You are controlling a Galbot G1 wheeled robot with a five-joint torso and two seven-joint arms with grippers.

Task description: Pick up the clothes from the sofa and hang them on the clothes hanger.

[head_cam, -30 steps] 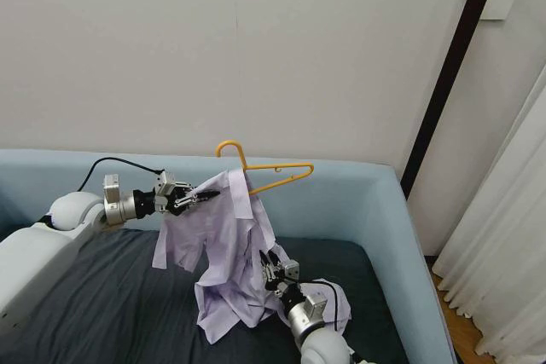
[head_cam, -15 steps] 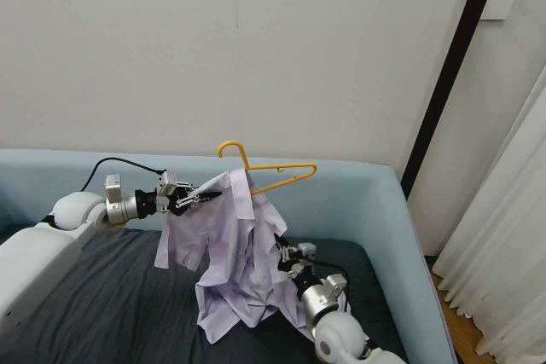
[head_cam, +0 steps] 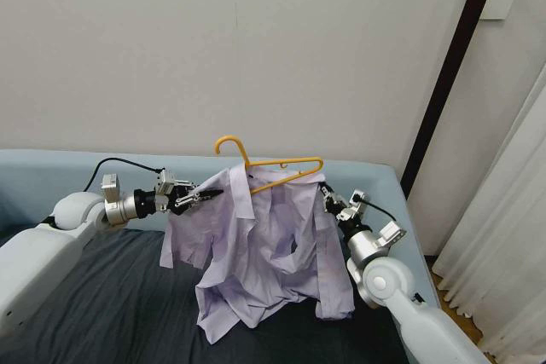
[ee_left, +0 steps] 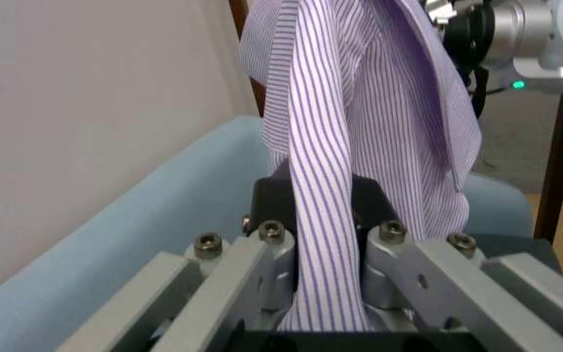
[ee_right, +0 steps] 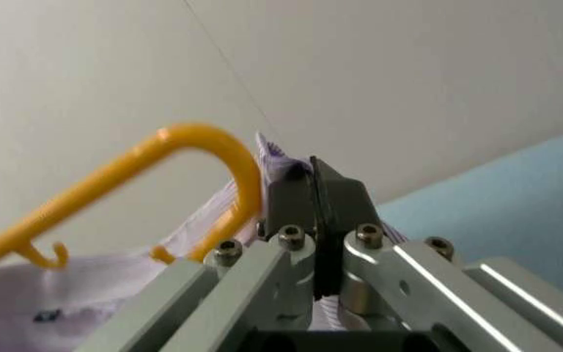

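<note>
A lilac striped shirt (head_cam: 256, 253) hangs over the sofa, draped on a yellow hanger (head_cam: 275, 164). My left gripper (head_cam: 198, 197) is shut on the shirt's left shoulder; in the left wrist view the striped fabric (ee_left: 325, 242) runs between its fingers (ee_left: 262, 253). My right gripper (head_cam: 327, 197) is at the hanger's right end, shut on the shirt's other shoulder. In the right wrist view that gripper (ee_right: 313, 198) pinches a fold of shirt (ee_right: 273, 155) right beside the hanger's curved yellow end (ee_right: 203, 150). The shirt's lower part trails down to the seat.
The light blue sofa (head_cam: 375, 202) has a dark grey seat (head_cam: 102, 304) below the shirt. A plain wall stands behind. A black pole (head_cam: 448, 74) and white curtains (head_cam: 503, 245) stand at the right.
My right gripper has risen from low near the seat to the hanger's right end, lifting the shirt's right side and spreading it wide. The left gripper has held still.
</note>
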